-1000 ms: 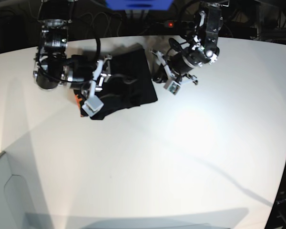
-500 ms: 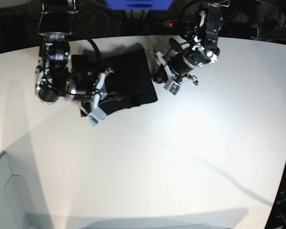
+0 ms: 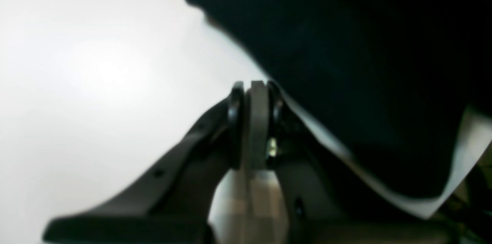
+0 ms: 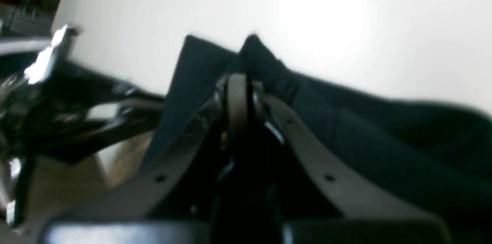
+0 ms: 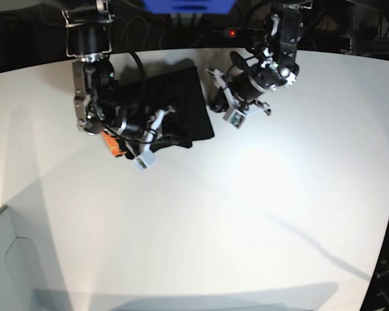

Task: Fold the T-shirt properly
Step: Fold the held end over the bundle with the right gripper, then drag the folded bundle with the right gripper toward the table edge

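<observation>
The black T-shirt (image 5: 181, 97) lies partly folded at the back of the white table (image 5: 233, 214). Its near edge is bunched up (image 5: 172, 133). My right gripper (image 5: 144, 159) is at the shirt's near-left corner. In the right wrist view its fingertips (image 4: 238, 82) are pressed together, with dark shirt fabric (image 4: 346, 121) gathered around them. My left gripper (image 5: 235, 118) rests just right of the shirt, shut and empty. In the left wrist view its tips (image 3: 254, 90) meet over bare table beside the shirt's edge (image 3: 346, 63).
An orange part (image 5: 113, 142) shows beside the right arm. Cables and dark equipment (image 5: 233, 31) line the table's back edge. A blue object (image 5: 189, 5) stands at the back. A grey panel (image 5: 6, 259) sits at the front left.
The right arm has swung round and its gripper has come down and closed, bunching the shirt's near-left part. The left arm has not moved.
</observation>
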`<act>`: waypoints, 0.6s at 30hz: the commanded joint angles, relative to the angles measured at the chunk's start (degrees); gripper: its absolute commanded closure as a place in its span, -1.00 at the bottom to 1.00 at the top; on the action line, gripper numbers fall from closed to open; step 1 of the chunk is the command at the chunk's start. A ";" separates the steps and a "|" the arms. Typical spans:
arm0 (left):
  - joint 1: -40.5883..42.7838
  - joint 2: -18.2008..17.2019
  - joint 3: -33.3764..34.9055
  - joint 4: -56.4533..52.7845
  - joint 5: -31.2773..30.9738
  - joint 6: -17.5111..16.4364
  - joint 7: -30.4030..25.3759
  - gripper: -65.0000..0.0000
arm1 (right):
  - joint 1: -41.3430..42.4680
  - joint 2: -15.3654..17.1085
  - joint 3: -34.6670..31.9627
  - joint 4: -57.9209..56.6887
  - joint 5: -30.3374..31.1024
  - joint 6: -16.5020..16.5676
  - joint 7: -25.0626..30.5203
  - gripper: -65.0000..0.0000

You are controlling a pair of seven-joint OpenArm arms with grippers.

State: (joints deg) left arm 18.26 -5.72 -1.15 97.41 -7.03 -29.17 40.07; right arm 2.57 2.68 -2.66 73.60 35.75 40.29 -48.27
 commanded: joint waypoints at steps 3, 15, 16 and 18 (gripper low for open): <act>-0.28 0.22 -4.26 3.12 -0.40 0.20 -0.73 0.89 | -0.77 0.18 0.06 -3.93 -5.64 -0.29 2.69 1.00; -0.28 0.31 -9.01 4.70 -0.40 0.20 -0.73 0.89 | -0.77 1.85 13.95 -4.81 -12.49 -4.03 7.26 1.00; -0.28 0.31 -9.01 4.62 -0.40 0.20 -0.73 0.89 | -0.77 1.94 15.53 -4.81 -12.58 -4.03 7.26 1.00; -0.28 0.31 -9.01 4.53 -0.40 0.20 -0.73 0.89 | -0.77 2.73 19.67 -4.99 -12.76 -4.12 7.26 1.00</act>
State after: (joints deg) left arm 18.24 -5.19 -10.04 101.25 -6.72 -28.73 40.45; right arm 2.52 4.14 16.53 69.41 27.40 40.01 -37.41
